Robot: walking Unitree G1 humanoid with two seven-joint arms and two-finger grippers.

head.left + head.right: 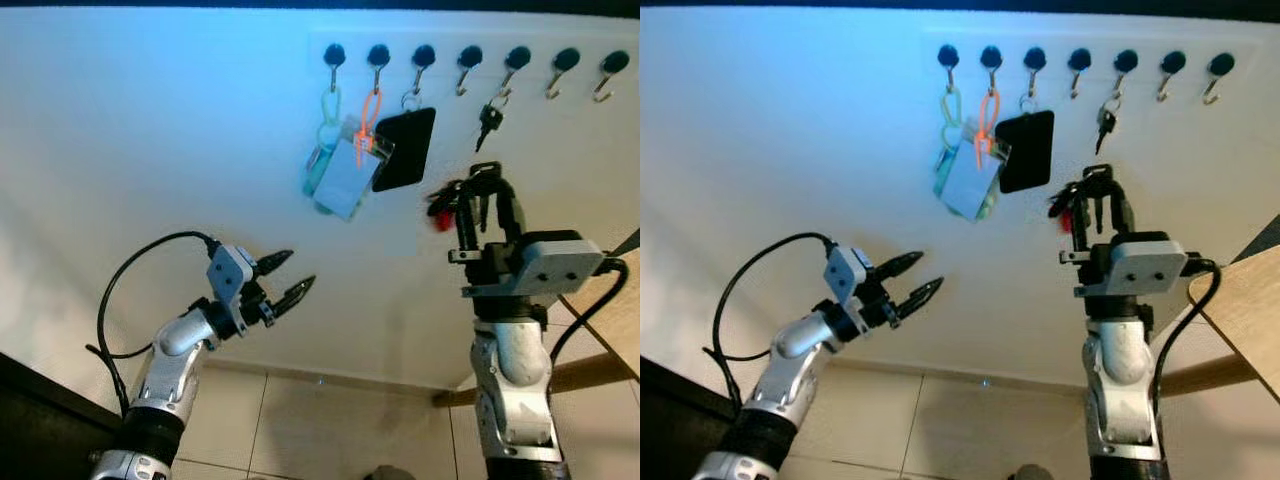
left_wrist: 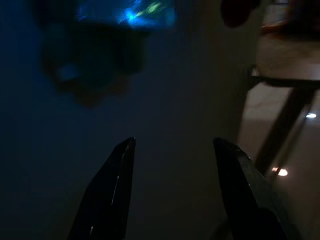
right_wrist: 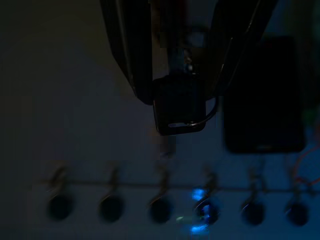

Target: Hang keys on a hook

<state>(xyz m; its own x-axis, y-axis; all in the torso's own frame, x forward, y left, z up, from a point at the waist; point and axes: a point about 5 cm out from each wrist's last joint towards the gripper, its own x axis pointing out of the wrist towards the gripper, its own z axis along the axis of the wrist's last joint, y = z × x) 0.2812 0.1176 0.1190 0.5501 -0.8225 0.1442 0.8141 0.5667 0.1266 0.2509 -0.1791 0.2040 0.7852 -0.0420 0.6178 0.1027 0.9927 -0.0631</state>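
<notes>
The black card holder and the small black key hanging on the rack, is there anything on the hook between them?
No. Between the black card holder and the hanging black key, one hook stands bare in the left eye view.

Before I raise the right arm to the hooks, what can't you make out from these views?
- Key set in the right gripper: the fingers cover most of it in the eye views; key count unknown.
- Right wrist view: too dark to tell which hook is free.
- Hanging cards: overlapping, print too small.
- Left gripper: open, moving.
</notes>
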